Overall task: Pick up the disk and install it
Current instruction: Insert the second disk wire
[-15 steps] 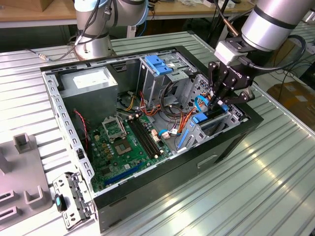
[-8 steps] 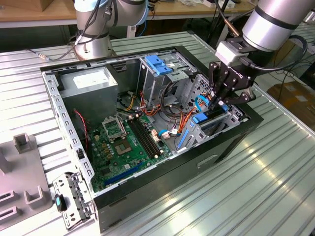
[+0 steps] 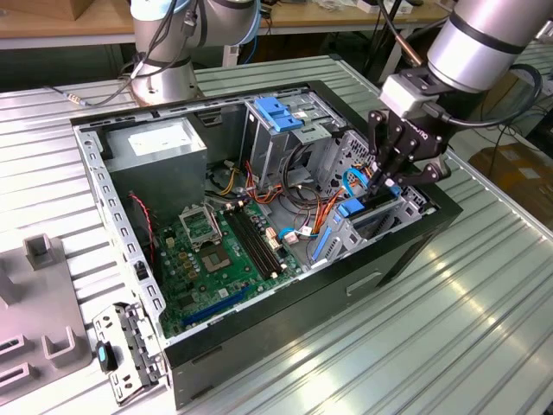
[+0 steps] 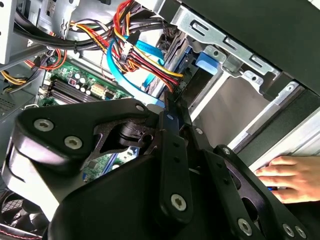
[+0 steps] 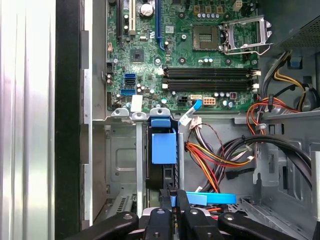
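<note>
Ribbed metal table (image 3: 449, 328) carries an open computer case (image 3: 397, 259) in the exterior view, where the gripper (image 3: 384, 177) hangs over its drive bay. In the first wrist view the disk (image 5: 163, 150) stands edge-up in that bay, with the fingers (image 5: 170, 197) seemingly closed on its edge. A hand (image 4: 287, 175) rests outside the case in the second wrist view.

Ext view: high, oblique, sees whole open PC case (image 3: 117, 216) on table. First wrist view: close, straight down onto motherboard (image 5: 190, 60). Second wrist view: close, past gripper (image 4: 172, 107). Both wrist views share motherboard, cables.
</note>
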Motion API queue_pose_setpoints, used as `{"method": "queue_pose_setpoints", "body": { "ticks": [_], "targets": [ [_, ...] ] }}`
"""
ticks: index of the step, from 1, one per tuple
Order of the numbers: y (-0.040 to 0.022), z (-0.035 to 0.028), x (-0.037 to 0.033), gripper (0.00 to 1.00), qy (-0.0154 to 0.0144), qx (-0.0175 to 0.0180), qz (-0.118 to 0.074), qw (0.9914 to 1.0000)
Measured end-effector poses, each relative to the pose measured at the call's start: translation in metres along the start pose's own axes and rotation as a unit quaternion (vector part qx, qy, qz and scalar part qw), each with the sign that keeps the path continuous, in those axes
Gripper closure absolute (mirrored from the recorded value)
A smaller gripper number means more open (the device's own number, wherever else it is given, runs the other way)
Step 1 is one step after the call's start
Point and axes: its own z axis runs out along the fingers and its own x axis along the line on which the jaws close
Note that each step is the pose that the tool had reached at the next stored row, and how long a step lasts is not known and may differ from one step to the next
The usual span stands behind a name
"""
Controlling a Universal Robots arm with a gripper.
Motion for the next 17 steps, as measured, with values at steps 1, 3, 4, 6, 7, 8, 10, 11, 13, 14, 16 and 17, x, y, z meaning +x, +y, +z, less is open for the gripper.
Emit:
{"method": "queue_pose_setpoints", "body": {
  "ticks": [1, 3, 4, 6, 7, 8, 10, 11, 13, 14, 16, 17],
  "targets": [
    [0.0, 0.0001, 0.0001, 0.84, 0.0, 0.0001, 0.0, 1.0],
    [-0.0003, 0.0004, 0.0002, 0.84, 0.0001, 0.0002, 0.0, 1.0],
    [-0.0005, 0.0006, 0.0003, 0.84, 0.0001, 0.0002, 0.0, 1.0],
    [-0.0006, 0.0013, 0.0003, 0.84, 0.0, 0.0002, 0.0, 1.0],
    [-0.0007, 0.0018, 0.0003, 0.84, -0.0001, 0.0002, 0.0, 1.0],
    [-0.0008, 0.0022, 0.0003, 0.84, 0.0, 0.0002, 0.0, 1.0],
    [-0.0009, 0.0028, 0.0003, 0.84, 0.0001, 0.0002, 0.0, 1.0],
    [-0.0009, 0.0031, 0.0003, 0.84, -0.0001, 0.0002, 0.0, 1.0],
    [-0.001, 0.004, 0.0004, 0.84, -0.0007, 0.0002, 0.0, 1.0],
    [-0.001, 0.0042, 0.0004, 0.84, -0.001, 0.0002, 0.0, 1.0],
    [-0.001, 0.0043, 0.0003, 0.84, -0.0017, 0.0002, 0.0, 1.0],
    [-0.001, 0.0042, 0.0004, 0.84, -0.0021, 0.0002, 0.0, 1.0]
  ]
}}
